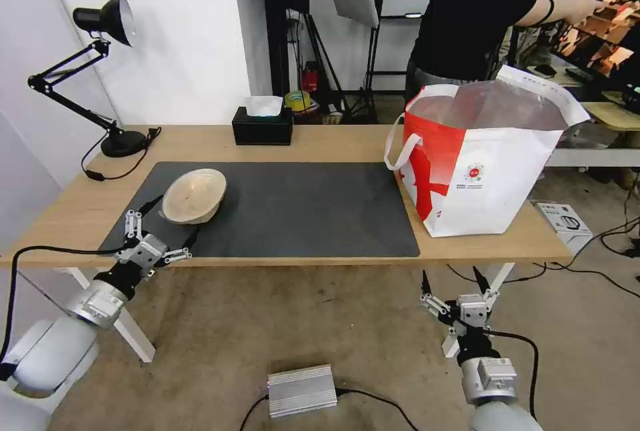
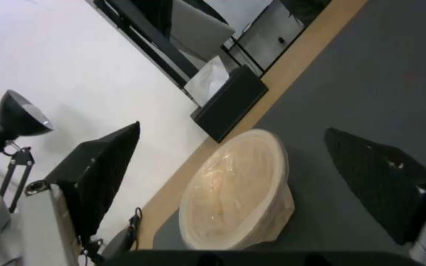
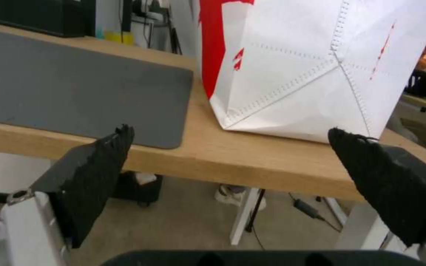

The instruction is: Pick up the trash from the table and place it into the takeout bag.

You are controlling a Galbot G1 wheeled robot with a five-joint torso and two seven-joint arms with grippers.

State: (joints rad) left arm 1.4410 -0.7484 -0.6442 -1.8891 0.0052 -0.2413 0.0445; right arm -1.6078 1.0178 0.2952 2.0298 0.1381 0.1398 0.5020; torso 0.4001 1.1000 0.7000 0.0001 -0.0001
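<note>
A beige shallow bowl of trash lies tilted at the left end of the dark grey mat on the table. My left gripper is open just in front of the bowl, at the mat's front left corner, one finger to each side of its near edge. In the left wrist view the bowl sits between the spread fingers of that gripper. The takeout bag stands open at the table's right end. My right gripper hangs open just in front of the table's front edge, facing the bag.
A black tissue box stands at the back edge and a black desk lamp at the back left. A silver box and cables lie on the floor. A person stands behind the bag.
</note>
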